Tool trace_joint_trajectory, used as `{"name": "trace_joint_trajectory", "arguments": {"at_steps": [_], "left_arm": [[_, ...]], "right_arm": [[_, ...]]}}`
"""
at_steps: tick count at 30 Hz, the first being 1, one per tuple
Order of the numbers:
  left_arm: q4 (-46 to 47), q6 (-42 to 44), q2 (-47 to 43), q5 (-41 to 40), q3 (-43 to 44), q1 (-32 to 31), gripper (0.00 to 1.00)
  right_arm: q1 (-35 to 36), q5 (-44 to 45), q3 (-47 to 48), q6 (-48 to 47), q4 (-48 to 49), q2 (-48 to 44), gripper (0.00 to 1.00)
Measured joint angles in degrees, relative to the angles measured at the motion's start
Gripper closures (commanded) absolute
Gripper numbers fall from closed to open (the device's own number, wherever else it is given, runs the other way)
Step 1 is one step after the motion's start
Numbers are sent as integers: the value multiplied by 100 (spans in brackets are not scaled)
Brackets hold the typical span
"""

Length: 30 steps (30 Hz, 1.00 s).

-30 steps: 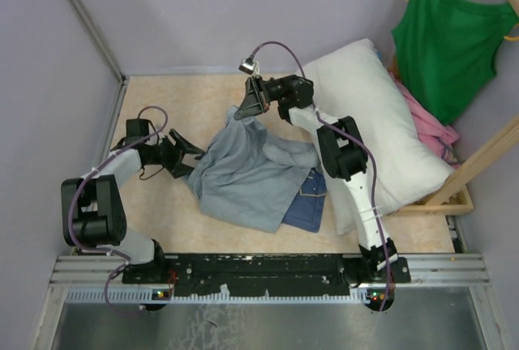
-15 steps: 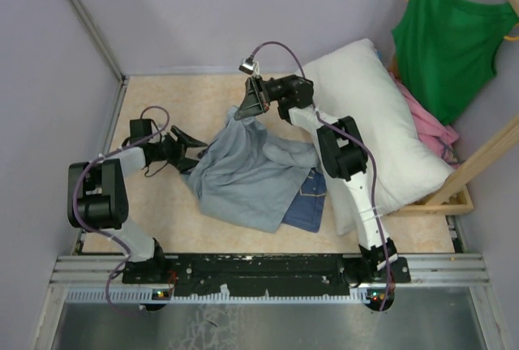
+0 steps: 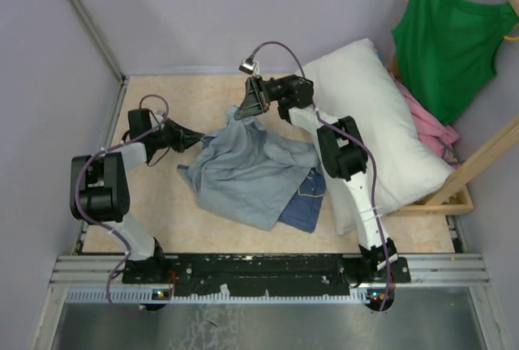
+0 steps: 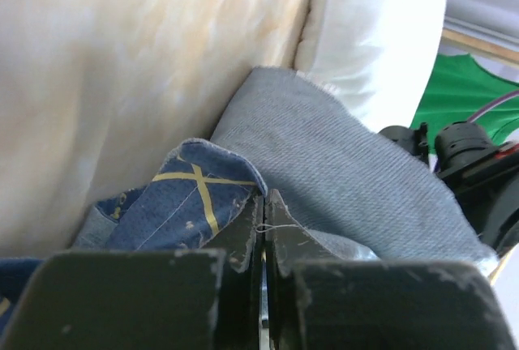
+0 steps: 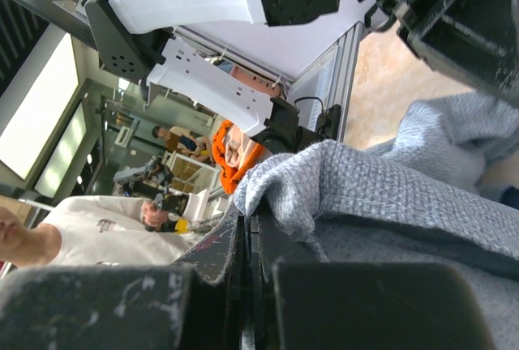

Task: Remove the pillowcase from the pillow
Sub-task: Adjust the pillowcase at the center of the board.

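The pillowcase (image 3: 251, 172) lies crumpled in the middle of the table, pale grey-blue side up, with its darker denim face (image 3: 304, 204) showing at the near right. The white pillow (image 3: 381, 131) lies bare at the back right, its near edge against the cloth. My left gripper (image 3: 197, 137) is low at the cloth's left edge, shut on a fold of the pillowcase (image 4: 340, 155); in the left wrist view its tips (image 4: 265, 196) meet at the hem. My right gripper (image 3: 246, 109) holds the far corner lifted, shut on the pillowcase (image 5: 389, 196) with the cloth draped over its tips (image 5: 247, 212).
A green tank top (image 3: 450, 34) hangs on a hanger at the back right, above a pink garment (image 3: 430, 127) and a wooden frame (image 3: 478, 164). Purple walls close in the left and back sides. The arm bases stand on the rail at the near edge.
My left gripper has moved toward the back onto the pillowcase's left edge and closed on it. The cloth's left side has bunched up toward it. The right arm has not moved.
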Motion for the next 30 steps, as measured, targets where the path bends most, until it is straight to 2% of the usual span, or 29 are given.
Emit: {"name": "trace_joint_trajectory", "arguments": {"at_steps": [6,11,14,17,20,23,26,27,30], "left_arm": [[-289,221,-17,-142,874,216,100],[-892,647,-328,-619,1241,579,100],[-1156,861,-590,-938,1419,704,100],[-1292,1080,-846,-1305,1759,730,100],[-1294,1355,-1084,-1735,2350,723,100],[-1152,1596,-1257,-2087,2916,726,100],[-925,1864,-1333,-2339,3571,726,100],[-848,1952,-1325,-2367,3768,726,100],[-647,2118,-1215,-2280,4325,726,100]], "right_arm": [[0,-11,155,0,0,44,100],[0,11,343,2,-129,68,100],[0,15,409,-2,-444,83,100],[7,55,682,-256,-1150,118,100],[37,138,1161,-1095,-2465,118,100],[116,302,1545,-2439,-4234,81,100],[262,767,2031,-4734,-7125,24,100],[330,1145,2411,-5646,-8432,33,100],[531,2251,3211,-7656,-10937,7,97]]}}
